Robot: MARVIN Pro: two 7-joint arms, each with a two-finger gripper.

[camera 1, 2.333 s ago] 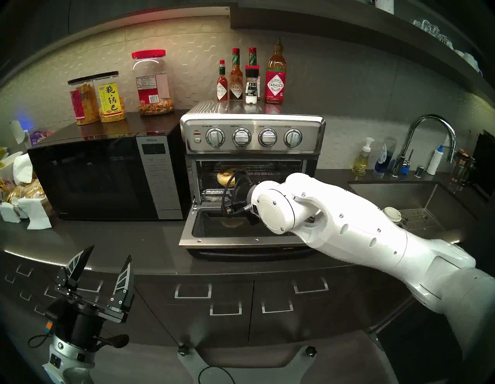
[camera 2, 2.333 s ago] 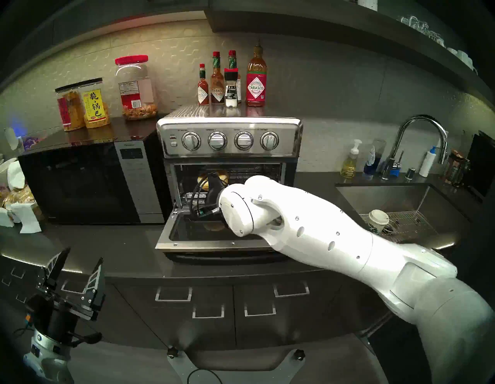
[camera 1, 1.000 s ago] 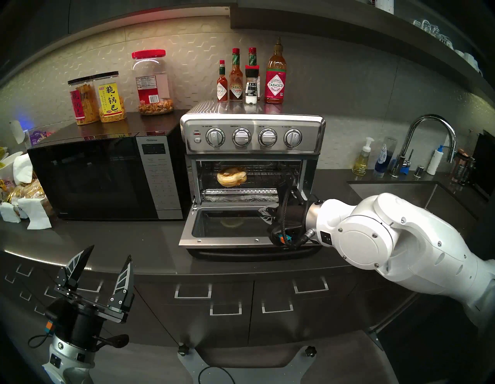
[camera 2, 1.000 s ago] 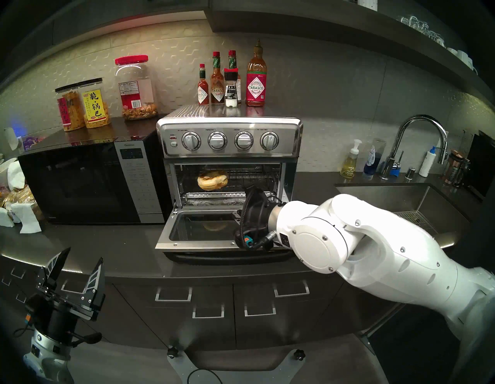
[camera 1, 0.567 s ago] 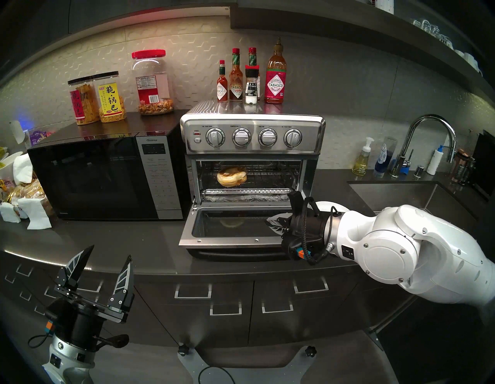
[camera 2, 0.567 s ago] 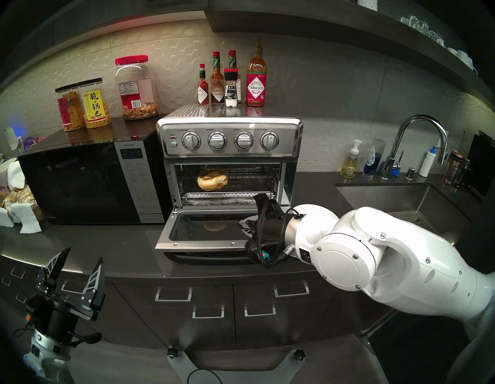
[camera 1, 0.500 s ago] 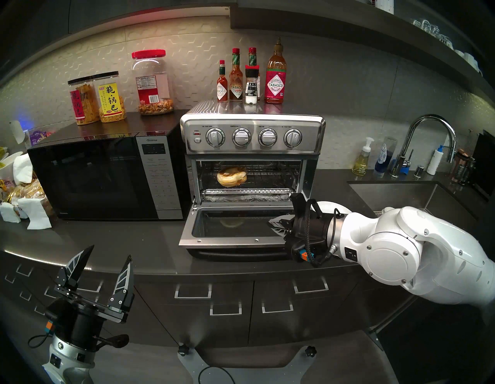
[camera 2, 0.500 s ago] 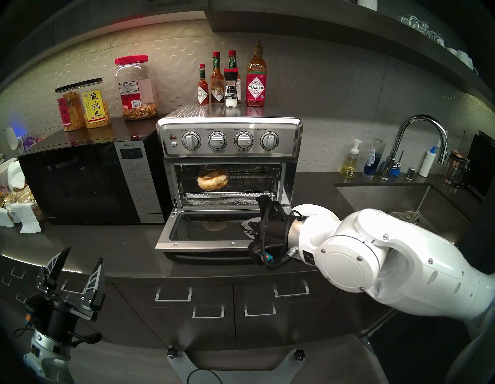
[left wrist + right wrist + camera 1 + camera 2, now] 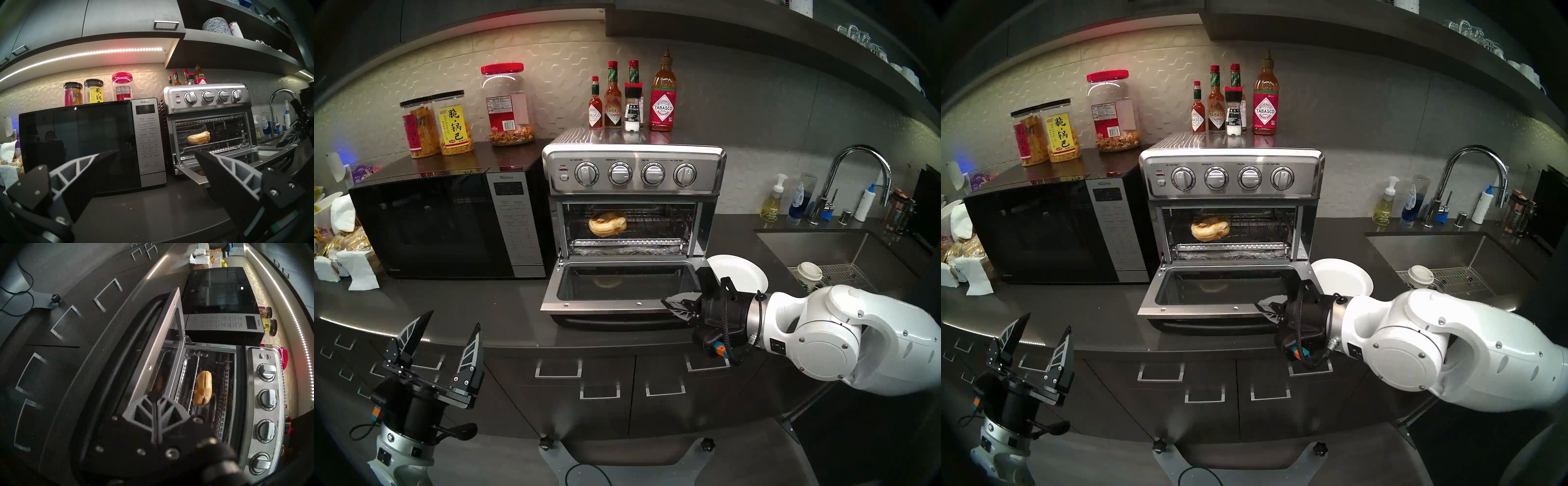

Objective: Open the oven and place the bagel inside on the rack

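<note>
The right claw point(image 9: 677, 304) hangs at the front right corner of the oven's point(image 9: 634, 169) dropped door point(image 9: 619, 288), its two fingers pressed flat together with nothing between them, pointing toward the left across the door's front edge; in the right wrist view the closed tips point(image 9: 157, 405) sit just outside the door frame. The left claw point(image 9: 444, 336) is well to the left of the oven and in front of the tabletop's point(image 9: 466, 305) edge, pointing forward, its fingers spread wide and empty. The oven door lies fully down, flat over the tabletop. Inside the oven the bagel point(image 9: 607, 223) rests on the rack point(image 9: 626, 242), toward the left side of the cavity and set back behind the perforated front rail; the left wrist view shows the bagel point(image 9: 198, 139) lying flat on the wire bars, split along its side. Just to the right of the oven door a round white plate point(image 9: 741, 273) lies on the tabletop, bare. A black microwave point(image 9: 449, 224) stands touching the oven's left side. On top of the oven a row of sauce bottles point(image 9: 633, 98) stands upright at the back
</note>
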